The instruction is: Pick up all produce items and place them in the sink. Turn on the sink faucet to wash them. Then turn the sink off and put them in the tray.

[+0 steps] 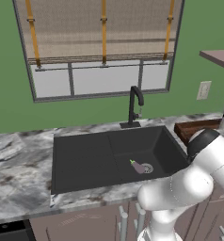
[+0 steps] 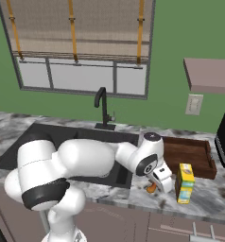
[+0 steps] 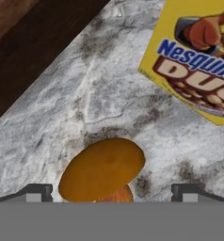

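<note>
At the far left the marbled counter (image 1: 20, 164) runs up to the wide black sink (image 1: 85, 160), where the purple produce piece (image 1: 139, 167) already lies on the lower floor just beside the round drain, its green tip pointing away from it. Behind the basin stands the slim black faucet (image 1: 134, 106), its hooked spout over the sink; no water is visible. Further right, past the sink's edge, the end effector (image 2: 153, 188) hangs low over the counter with its jaws spread wide and nothing between them yet, the orange produce piece (image 3: 102, 169) sitting directly beneath, between the two finger tips in the hand view. Beyond it rests the dark wooden tray (image 2: 187, 153), and to the right a yellow cereal box (image 2: 185, 182) stands near the orange piece but apart from it. The step in hand looks like picking up the second produce item. The next move calls for a short straight descent and a centred closing on the orange piece, then a carry leftward into the sink, clear of the box.
</note>
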### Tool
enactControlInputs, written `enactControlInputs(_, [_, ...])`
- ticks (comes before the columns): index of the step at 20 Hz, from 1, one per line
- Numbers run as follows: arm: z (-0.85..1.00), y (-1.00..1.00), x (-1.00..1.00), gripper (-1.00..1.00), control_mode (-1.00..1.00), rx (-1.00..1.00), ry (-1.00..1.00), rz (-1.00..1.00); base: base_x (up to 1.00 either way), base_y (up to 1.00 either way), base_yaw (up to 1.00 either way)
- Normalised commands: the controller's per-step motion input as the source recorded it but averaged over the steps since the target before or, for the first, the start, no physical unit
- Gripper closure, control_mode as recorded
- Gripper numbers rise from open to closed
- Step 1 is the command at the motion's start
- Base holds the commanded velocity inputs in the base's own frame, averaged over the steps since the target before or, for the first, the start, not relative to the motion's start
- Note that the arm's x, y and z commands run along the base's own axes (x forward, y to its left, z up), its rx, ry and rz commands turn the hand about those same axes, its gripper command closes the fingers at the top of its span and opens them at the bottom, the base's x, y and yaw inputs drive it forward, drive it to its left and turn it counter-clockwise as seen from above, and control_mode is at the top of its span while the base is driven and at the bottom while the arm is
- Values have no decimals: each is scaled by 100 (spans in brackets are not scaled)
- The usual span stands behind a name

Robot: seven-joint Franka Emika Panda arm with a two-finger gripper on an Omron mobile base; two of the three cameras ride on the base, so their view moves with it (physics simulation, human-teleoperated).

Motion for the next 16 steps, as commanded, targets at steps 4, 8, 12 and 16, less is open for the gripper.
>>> enactControlInputs(4, [-18, -7, 8, -100, -100, 0, 0, 0, 0, 0, 0])
enactControlInputs(8, [-19, -3, 9, -100, -100, 0, 0, 0, 0, 0, 0])
enactControlInputs(12, [-20, -4, 8, -100, -100, 0, 0, 0, 0, 0, 0])
enactControlInputs(16, [-20, -1, 4, -100, -100, 0, 0, 0, 0, 0, 0])
